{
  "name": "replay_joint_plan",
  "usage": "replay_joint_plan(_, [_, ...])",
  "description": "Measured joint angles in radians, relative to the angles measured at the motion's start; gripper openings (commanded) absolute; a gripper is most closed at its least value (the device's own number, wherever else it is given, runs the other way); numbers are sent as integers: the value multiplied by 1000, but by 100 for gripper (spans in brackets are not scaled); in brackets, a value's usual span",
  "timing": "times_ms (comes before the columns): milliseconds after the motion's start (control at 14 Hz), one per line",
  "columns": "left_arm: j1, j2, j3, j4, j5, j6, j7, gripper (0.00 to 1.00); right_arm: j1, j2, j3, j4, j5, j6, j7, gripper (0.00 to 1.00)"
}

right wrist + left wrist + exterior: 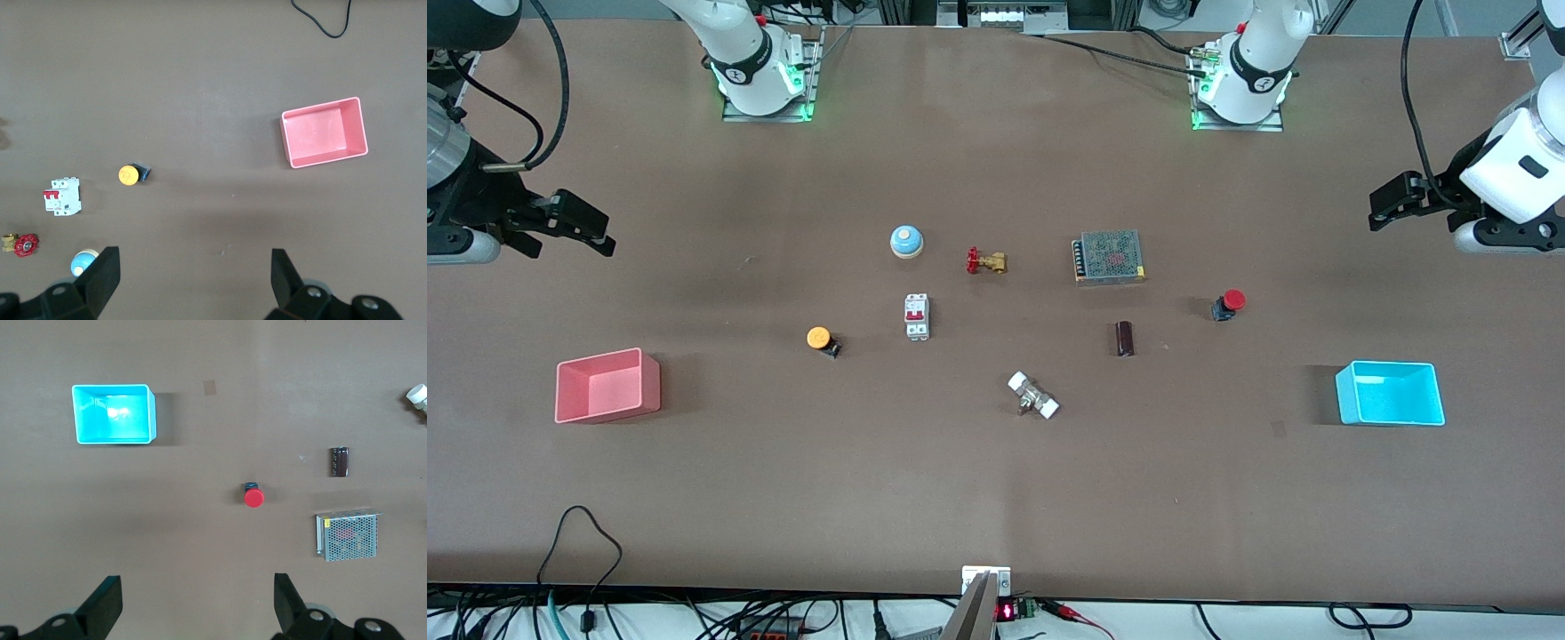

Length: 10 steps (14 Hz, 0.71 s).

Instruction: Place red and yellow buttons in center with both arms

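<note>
On the brown table point(996, 498) the red button point(1230, 303) and yellow button point(821, 339) are seen flanking the middle, each nearest its own arm, while the left gripper point(193, 600) and right gripper point(190, 277) are held high at the ends with fingers spread.

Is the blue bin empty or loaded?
Empty. The blue bin shows only its bare floor in the left wrist view and front view.

The front view looks down from high across the worktop point(996, 498), facing both robot bases. Each wrist view looks straight down from well above the worktop. The left wrist view shares the red button point(253, 497) with the front view; the right wrist view shares the yellow button point(128, 175).
</note>
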Motion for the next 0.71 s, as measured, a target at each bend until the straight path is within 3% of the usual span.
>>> replay_joint_plan(714, [0, 4, 4, 0, 0, 0, 1, 100, 24, 9, 0, 2, -78, -22, -1, 100])
